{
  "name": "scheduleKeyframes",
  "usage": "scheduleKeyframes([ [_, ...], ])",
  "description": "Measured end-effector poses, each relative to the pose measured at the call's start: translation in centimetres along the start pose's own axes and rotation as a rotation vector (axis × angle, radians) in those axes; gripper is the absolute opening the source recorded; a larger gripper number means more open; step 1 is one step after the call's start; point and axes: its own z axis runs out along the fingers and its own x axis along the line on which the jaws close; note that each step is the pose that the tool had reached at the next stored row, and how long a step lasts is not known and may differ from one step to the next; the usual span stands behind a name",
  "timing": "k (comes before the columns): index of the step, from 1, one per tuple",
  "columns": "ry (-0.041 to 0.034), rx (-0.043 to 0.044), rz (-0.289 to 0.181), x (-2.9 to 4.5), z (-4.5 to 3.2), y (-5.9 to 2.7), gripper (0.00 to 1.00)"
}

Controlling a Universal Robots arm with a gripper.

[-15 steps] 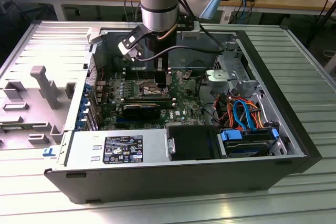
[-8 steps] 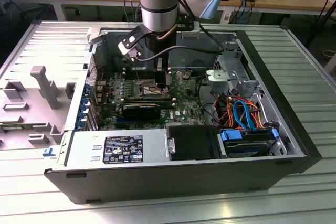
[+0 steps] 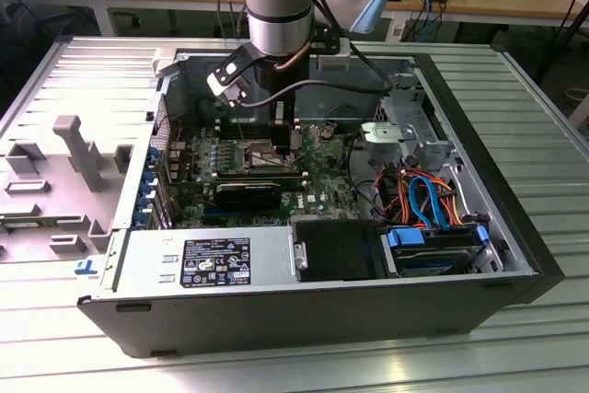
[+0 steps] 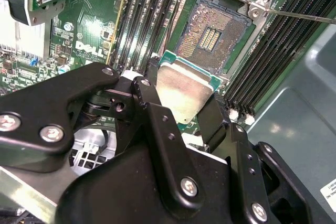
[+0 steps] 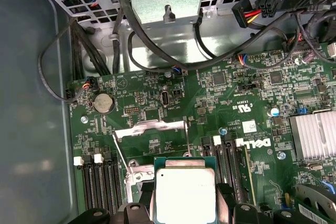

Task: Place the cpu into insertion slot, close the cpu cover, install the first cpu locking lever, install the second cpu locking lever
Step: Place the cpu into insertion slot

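We find the gripper (image 4: 184, 92) clamped on the cpu (image 4: 185, 98); its two black fingers (image 4: 212, 121) bear on opposite edges, leaving the metal top bare; both wrist views agree on this.

The cpu hangs above the board (image 5: 173, 98), not yet seated. In the second wrist view the slot (image 4: 212, 35) lies open just beyond it, pin field exposed; a thin lever (image 4: 299, 15) stands clear at one corner. In the first wrist view the cover (image 5: 149, 127) appears as a silver plate raised just beyond the cpu; we cannot be sure of it. In the exterior view the arm (image 3: 276, 6) reaches down into the case (image 3: 276, 319), over the board's middle.

We judge the cpu light, stiff and thin; the metal top is smooth and apt to slip; the underside contacts and the slot's pins are fragile. The hold belongs on the green edges, as now, never on the faces. It should be kept level, since a dipped corner could bend pins.
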Motion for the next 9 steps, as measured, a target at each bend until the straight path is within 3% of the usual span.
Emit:
scheduleKeyframes([
  [9,-0.0010,-0.0002,0.014,0.00,0.02,0.00,0.55],
])
